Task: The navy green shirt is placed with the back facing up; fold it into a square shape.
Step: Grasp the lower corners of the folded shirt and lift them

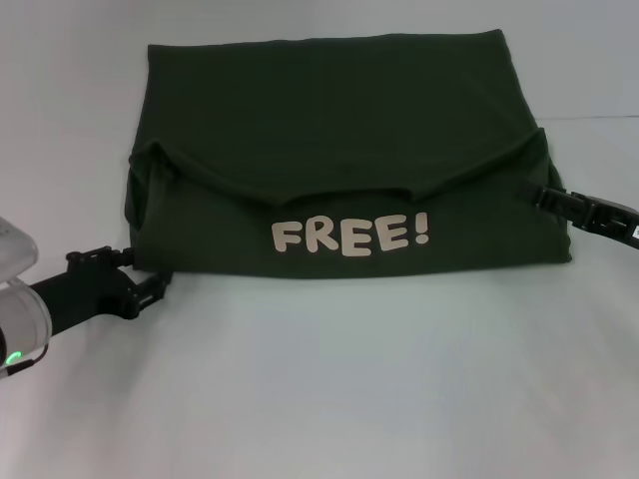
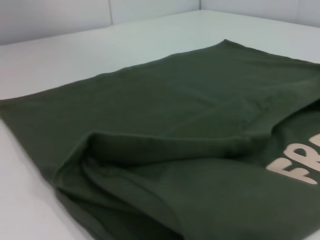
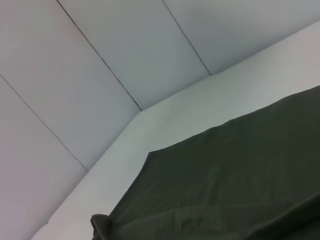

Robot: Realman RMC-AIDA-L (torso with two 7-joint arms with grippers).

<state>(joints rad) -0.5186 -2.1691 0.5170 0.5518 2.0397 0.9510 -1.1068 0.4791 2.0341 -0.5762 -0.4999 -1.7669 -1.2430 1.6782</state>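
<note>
The navy green shirt [image 1: 339, 130] lies on the white table, folded into a wide rectangle. Its near flap is turned over so a cream "FREE!" print [image 1: 351, 237] faces up. My left gripper [image 1: 152, 288] sits low on the table at the shirt's near-left corner, touching or almost touching the cloth. At the shirt's right edge, about mid-height, my right gripper [image 1: 542, 197] hovers above the fabric. The left wrist view shows the shirt [image 2: 165, 130] close up, with the layered fold and part of the print. In the right wrist view the shirt [image 3: 235, 180] and its far corner appear, with the table and wall panels.
The white table [image 1: 319, 399] spreads out around the shirt, with a broad bare stretch in front. Pale wall panels [image 3: 100, 60] rise behind the table's far edge. Nothing else stands on the surface.
</note>
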